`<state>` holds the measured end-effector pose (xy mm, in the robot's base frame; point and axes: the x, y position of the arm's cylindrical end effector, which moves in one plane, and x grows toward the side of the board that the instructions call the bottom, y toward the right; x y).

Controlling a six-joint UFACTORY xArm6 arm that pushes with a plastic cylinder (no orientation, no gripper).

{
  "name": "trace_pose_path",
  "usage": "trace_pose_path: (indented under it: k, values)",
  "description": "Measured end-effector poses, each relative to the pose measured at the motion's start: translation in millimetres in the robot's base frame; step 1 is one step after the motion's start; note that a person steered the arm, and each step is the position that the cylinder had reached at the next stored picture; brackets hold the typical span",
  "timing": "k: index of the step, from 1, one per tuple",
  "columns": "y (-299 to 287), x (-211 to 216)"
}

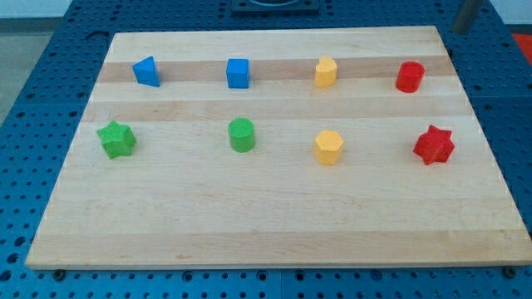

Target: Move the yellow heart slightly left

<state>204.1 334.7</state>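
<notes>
Two yellow blocks lie on the wooden board (274, 224). One yellow block (325, 72) is in the top row, right of centre, and it looks like the heart, though its shape is hard to make out. The other yellow block (329, 147) is in the lower row and looks like a hexagon. A dark rod comes in at the view's top right corner. My tip (461, 31) is just beyond the board's top right corner, far to the right of both yellow blocks and touching no block.
The top row also holds a blue triangle (146, 72), a blue cube (238, 73) and a red cylinder (410, 76). The lower row holds a green star (115, 139), a green cylinder (242, 134) and a red star (434, 144). Blue perforated table surrounds the board.
</notes>
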Motion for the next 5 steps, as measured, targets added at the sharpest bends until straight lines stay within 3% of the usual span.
trace_pose_path:
  k: [1, 3, 5]
  values:
    - [-21, 3]
    - [-126, 65]
    - [-157, 66]
